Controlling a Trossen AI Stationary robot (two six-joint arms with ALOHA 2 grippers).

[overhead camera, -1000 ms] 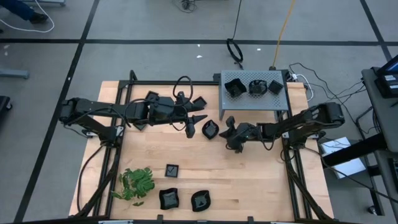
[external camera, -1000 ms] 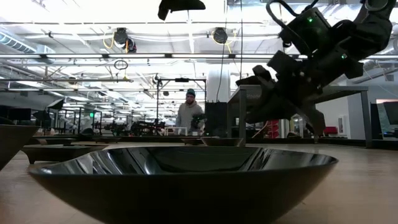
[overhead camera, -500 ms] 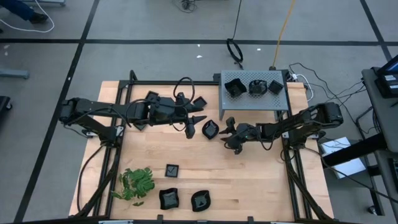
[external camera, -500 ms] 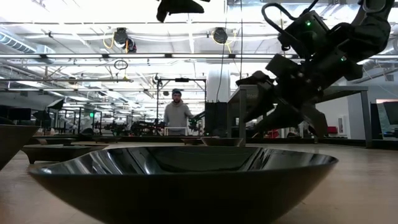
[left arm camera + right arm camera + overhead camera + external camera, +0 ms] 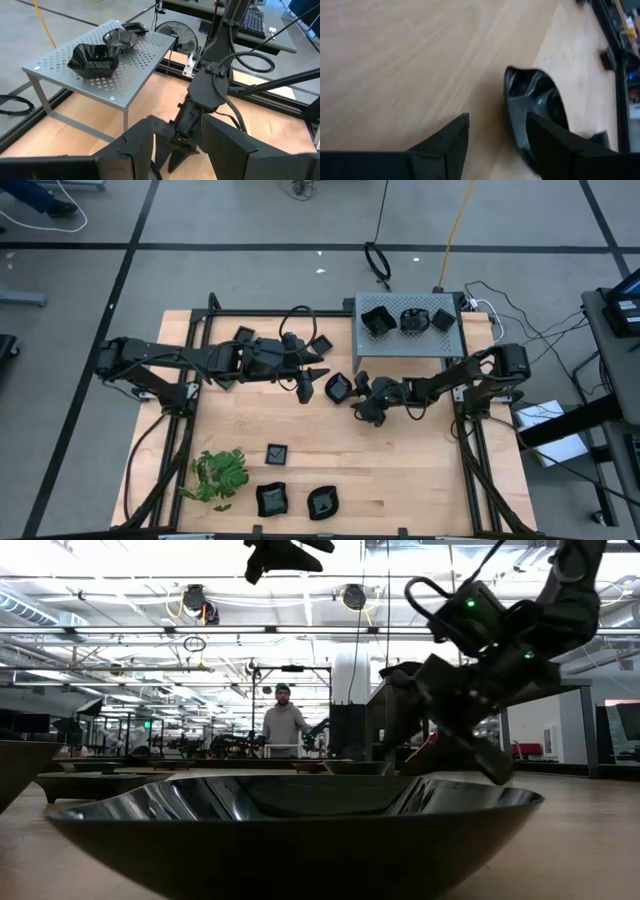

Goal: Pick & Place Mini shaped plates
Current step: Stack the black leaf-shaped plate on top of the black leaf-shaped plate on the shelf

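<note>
Plates are scattered all over my table right now. My right gripper (image 5: 358,392) is down low near the middle of the wooden table (image 5: 400,470), fingers spread apart, sitting right beside a wavy-edged black mini plate (image 5: 339,387). From the right wrist view that plate (image 5: 535,107) is just past the tip of one finger (image 5: 555,145), not between the two, and I can't tell if it's actually touching. Nothing is pinched.

My left gripper (image 5: 308,376) hovers just on the other side of the same plate, fingers also held apart with nothing in them. Its wrist view looks straight at the right arm (image 5: 205,95) and the grey perforated stand (image 5: 145,50) behind it.

Three plates (image 5: 408,319) already sit on top of that stand. A few more (image 5: 243,336) lie along the far edge by the left arm. Near the front edge I've got a small square one (image 5: 277,452), two larger ones (image 5: 271,499) side by side, and the green leafy sprig (image 5: 220,474) next to them.
</note>
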